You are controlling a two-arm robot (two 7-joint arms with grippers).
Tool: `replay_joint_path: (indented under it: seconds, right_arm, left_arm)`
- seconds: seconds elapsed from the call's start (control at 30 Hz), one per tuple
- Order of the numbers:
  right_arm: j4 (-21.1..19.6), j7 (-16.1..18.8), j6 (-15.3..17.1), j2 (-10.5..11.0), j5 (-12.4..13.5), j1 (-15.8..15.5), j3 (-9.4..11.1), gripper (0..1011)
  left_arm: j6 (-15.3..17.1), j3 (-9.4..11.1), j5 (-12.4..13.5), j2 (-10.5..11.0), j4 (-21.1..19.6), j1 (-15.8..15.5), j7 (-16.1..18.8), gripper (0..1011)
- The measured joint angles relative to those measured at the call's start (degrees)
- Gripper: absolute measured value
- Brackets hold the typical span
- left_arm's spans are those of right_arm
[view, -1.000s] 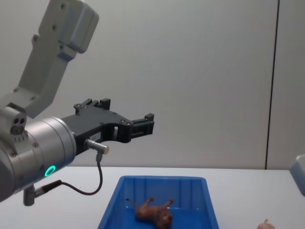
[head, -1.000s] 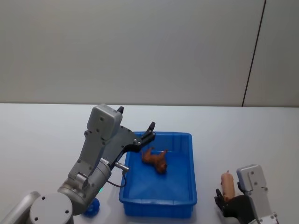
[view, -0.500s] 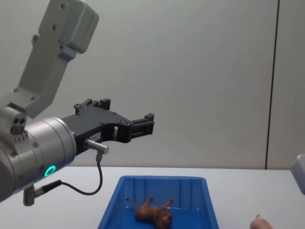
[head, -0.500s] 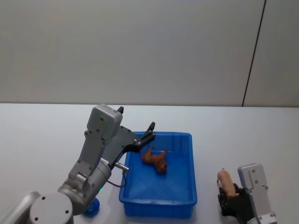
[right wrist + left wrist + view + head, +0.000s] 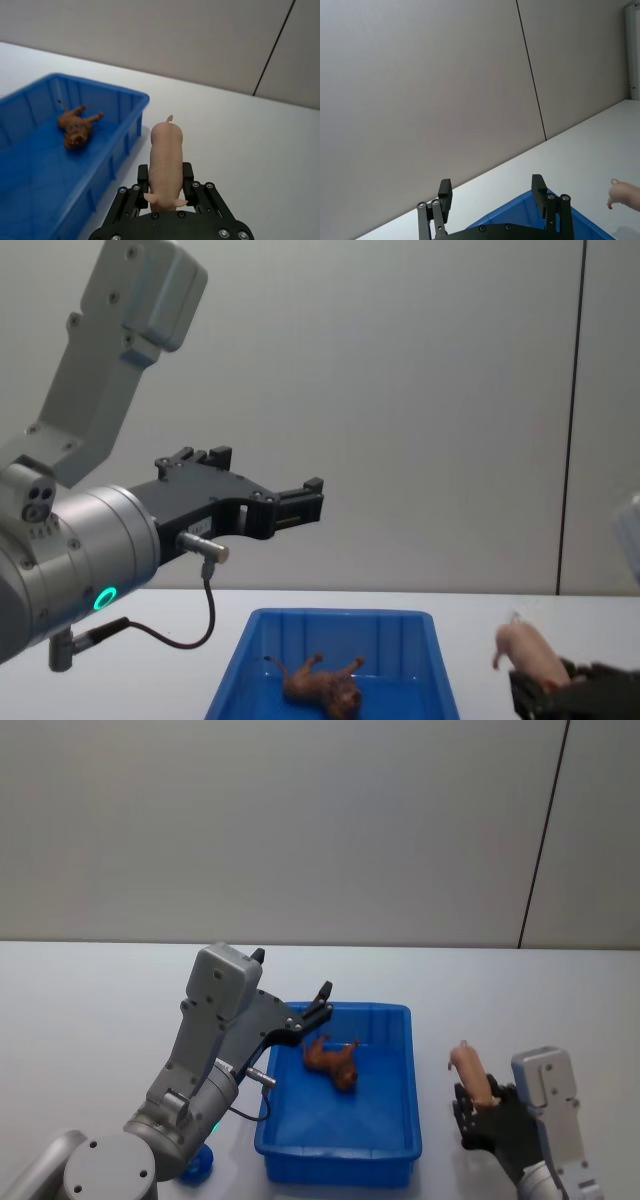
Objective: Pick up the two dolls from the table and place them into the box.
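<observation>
The brown doll (image 5: pixel 333 1063) lies on its side on the floor of the blue box (image 5: pixel 412 1105); it also shows in the chest view (image 5: pixel 320 685) and the right wrist view (image 5: pixel 75 127). My right gripper (image 5: pixel 480 1105) is shut on the pale pink doll (image 5: pixel 470 1073), holding it in the air just right of the box's right wall (image 5: pixel 127 135). The pink doll (image 5: pixel 166 150) sticks out forward from between the fingers (image 5: pixel 144 174). My left gripper (image 5: pixel 292 973) hangs open and holds nothing, above the box's back left part; its fingers stand wide apart in the left wrist view (image 5: pixel 491 183).
The white table (image 5: pixel 100 1000) stretches bare to the left and right of the box. A small blue round object (image 5: pixel 197 1168) lies by my left arm's base. A grey wall with a dark vertical seam (image 5: pixel 540 840) stands behind.
My right gripper has risen with the pink doll and moved forward and left toward the box. The left arm and the brown doll have not moved.
</observation>
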Motion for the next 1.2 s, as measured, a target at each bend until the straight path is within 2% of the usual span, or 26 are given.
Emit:
replay_joint_path:
  seconds: [0.47,0.73,0.97,1.2]
  right_arm:
    - [-2.24,7.27,-5.11,-0.16,0.53,1.14,-0.29,371]
    - [-1.96,13.68,-6.59,-0.98,1.43,3.02,-0.81,379]
    - [-0.17,18.13,-6.21,-2.09,1.95,5.22,-1.34,579]
    - [0.93,18.55,-5.38,-2.70,2.03,6.22,-1.52,813]
  left_arm:
    - [0.00,0.00,0.00,0.00,0.00,0.00,0.00,1001]
    - [0.00,0.00,0.00,0.00,0.00,0.00,0.00,1001]
    - [0.00,0.00,0.00,0.00,0.00,0.00,0.00,1001]
    - [0.00,0.00,0.00,0.00,0.00,0.00,0.00,1001]
